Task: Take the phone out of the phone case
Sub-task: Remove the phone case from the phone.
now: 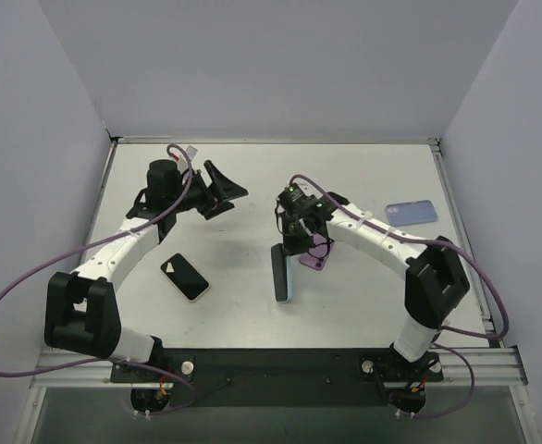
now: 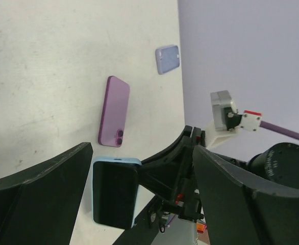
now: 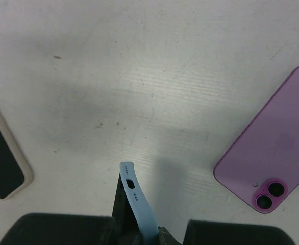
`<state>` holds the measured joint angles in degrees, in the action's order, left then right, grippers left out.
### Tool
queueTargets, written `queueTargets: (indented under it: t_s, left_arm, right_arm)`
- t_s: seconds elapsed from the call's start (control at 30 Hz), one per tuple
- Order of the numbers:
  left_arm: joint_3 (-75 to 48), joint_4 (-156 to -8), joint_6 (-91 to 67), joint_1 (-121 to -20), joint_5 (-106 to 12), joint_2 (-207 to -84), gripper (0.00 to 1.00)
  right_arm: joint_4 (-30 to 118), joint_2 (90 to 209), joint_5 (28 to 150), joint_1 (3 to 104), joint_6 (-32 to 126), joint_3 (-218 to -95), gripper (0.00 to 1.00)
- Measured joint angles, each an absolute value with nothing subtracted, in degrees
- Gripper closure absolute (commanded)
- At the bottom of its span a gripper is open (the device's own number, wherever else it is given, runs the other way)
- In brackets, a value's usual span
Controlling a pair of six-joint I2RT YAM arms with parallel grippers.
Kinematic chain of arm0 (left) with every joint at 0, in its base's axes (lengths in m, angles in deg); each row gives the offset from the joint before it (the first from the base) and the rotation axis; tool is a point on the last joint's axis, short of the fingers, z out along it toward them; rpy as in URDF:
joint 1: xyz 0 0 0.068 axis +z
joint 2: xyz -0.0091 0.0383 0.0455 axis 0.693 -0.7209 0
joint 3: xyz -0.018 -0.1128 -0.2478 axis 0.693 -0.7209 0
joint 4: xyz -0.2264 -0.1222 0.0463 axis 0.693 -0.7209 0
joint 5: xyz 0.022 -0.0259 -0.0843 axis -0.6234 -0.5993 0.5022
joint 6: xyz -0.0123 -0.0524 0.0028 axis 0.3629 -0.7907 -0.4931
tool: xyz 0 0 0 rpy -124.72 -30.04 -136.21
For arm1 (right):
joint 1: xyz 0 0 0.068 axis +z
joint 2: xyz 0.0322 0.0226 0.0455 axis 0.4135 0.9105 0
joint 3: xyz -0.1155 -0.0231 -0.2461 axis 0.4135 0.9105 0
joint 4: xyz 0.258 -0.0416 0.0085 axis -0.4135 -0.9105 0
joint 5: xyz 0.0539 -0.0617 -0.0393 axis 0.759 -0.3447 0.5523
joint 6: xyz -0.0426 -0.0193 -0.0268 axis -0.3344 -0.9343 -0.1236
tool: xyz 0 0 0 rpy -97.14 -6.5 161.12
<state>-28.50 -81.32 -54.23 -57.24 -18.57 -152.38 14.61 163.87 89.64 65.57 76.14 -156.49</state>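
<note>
right fingers (image 3: 57, 232) pinching blue-cased phone (image 3: 137, 204), edgewise, screen dark | left fingers (image 2: 37, 194) spread, empty

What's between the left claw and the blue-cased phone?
Nothing visible: only table lies between the open left claw and the phone, held on edge by the right claw.

Mid-table cased phone (image 1: 282, 274), second phone (image 1: 319, 254) just right, phone or case (image 1: 411, 214) far right, another phone (image 1: 185, 277) left
</note>
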Motion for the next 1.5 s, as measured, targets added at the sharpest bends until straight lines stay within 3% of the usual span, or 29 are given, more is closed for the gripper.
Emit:
queueTargets:
  t_s: [0.17, 0.47, 0.67, 0.87, 1.1, 1.5]
  left_arm:
    - [-29.96, -87.35, -52.81, -56.62, -22.07, -150.24, 0.09]
    - [-34.71, -91.18, -52.33, -57.72, -23.95, -149.17, 0.11]
    - [-46.18, -83.29, -54.43, -66.18, -21.68, -151.27, 0.14]
    - [-55.91, -74.09, -56.94, -67.31, -18.20, -155.97, 0.15]
    - [-56.34, -69.08, -58.25, -68.91, -16.91, -155.99, 0.20]
    - [-56.37, -68.10, -59.48, -71.42, -17.15, -155.99, 0.20]
  right_arm:
    - [12.81, 171.31, 82.14, 69.55, 75.90, -157.19, 0.94]
    - [12.95, 172.66, 80.77, 71.01, 76.05, -158.06, 0.89]
    - [14.10, 173.73, 82.43, 70.99, 76.42, -157.97, 0.85]
    - [15.52, 175.00, 84.76, 71.14, 76.58, -157.89, 0.82]
    - [16.79, 175.41, 84.94, 71.51, 76.55, -157.43, 0.81]
    - [18.78, 178.02, 85.90, 71.51, 76.55, -156.55, 0.79]
